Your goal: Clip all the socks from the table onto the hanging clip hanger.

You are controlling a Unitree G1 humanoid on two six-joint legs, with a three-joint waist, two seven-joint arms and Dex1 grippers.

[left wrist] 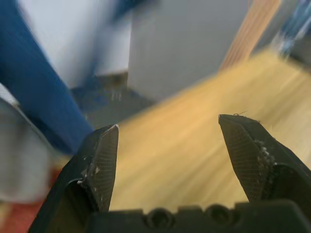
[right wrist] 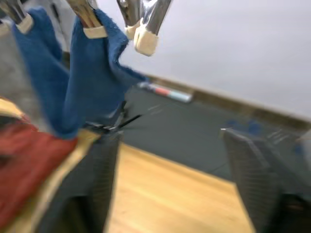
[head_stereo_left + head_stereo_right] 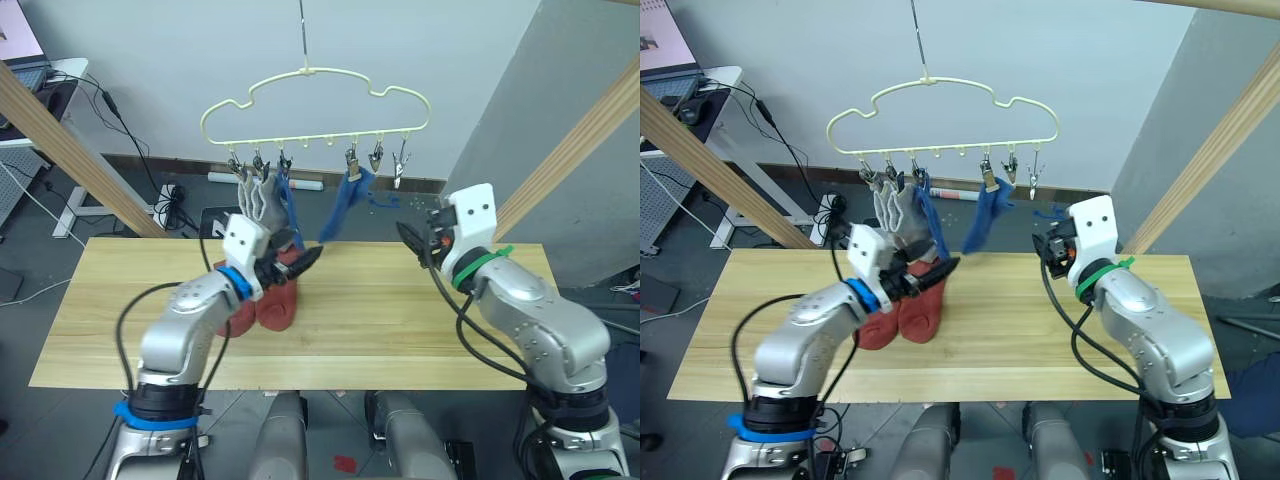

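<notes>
- The table is a long top of light planks; its left part lies bare, with the left edge well away from any sock, so there is open room there to swing an arm.
- Two rust-red socks lie side by side on the table left of centre, toes toward the robot. They look soft, light and limp, and would likely sag if pinched mid-length; I judge the cuff end the better hold, since that is what must reach a clip.
- The left gripper hovers just above the red socks' far end with its fingers apart and nothing between them, as the left wrist view confirms.
- Overhead hangs the pale yellow clip hanger by its hook. Two light grey socks and a blue sock hang from its left clips, and a second blue sock from a clip right of centre.
- Bare clips remain at the right end; the hanger would probably sway if pushed.
- The right gripper is raised beyond the table's far edge, below the right clips, fingers apart and empty; the table's right part beneath it is free of socks.
</notes>
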